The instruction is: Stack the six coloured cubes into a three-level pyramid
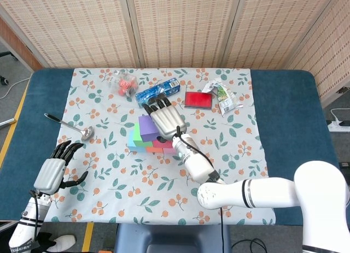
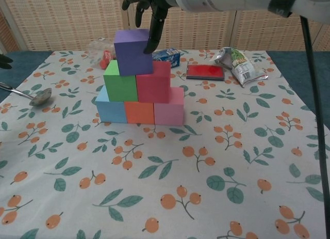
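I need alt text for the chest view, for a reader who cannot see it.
A purple cube tops a three-level pyramid of coloured cubes on a floral tablecloth, with the right hand above it, one finger against its side. A spoon lies left.

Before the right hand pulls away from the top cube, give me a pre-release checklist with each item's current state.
1. Purple cube sits on green cube and red cube: ok.
2. Purple cube square to the stack: not ok, it looks slightly turned.
3. Bottom row of three complete: ok.
4. Right hand fully off the purple cube: cannot tell, a finger hangs by its right face.
5. Left hand away from the stack: ok.
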`<move>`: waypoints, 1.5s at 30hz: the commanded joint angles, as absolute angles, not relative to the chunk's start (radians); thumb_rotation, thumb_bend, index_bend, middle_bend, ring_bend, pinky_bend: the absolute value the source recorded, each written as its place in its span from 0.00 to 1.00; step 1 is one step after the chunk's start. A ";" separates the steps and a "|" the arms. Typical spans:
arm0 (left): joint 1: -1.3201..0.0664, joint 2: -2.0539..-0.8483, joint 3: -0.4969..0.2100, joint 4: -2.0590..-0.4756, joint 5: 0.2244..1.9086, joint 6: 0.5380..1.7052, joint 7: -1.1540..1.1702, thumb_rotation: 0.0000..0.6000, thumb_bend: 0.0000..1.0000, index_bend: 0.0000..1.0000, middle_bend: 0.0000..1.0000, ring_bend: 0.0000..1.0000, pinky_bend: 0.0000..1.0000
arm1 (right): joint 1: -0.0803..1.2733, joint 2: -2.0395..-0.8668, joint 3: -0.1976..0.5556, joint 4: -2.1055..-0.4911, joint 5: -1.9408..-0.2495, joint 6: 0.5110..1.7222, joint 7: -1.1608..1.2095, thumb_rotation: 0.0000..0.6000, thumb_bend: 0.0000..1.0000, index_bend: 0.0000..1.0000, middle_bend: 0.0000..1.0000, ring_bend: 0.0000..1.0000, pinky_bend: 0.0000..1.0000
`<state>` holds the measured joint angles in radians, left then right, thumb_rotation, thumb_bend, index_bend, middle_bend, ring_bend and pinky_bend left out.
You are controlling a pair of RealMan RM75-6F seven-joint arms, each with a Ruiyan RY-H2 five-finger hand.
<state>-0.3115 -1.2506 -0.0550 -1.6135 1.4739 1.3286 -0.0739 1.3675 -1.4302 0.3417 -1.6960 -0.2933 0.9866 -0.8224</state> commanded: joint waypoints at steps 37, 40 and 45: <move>-0.296 -1.238 -0.058 -1.618 1.485 1.330 -0.123 0.62 0.32 0.10 0.09 0.00 0.07 | 1.381 -1.463 0.266 -1.565 -0.459 0.931 -0.679 1.00 0.03 0.40 0.37 0.12 0.00; -0.297 -1.240 -0.058 -1.616 1.490 1.330 -0.124 0.62 0.32 0.10 0.08 0.00 0.07 | 1.391 -1.469 0.269 -1.591 -0.410 0.976 -0.717 1.00 0.03 0.40 0.39 0.14 0.00; -0.299 -1.242 -0.055 -1.612 1.494 1.325 -0.128 0.63 0.32 0.09 0.08 0.00 0.07 | 1.409 -1.485 0.278 -1.618 -0.326 1.040 -0.780 1.00 0.03 0.38 0.39 0.15 0.00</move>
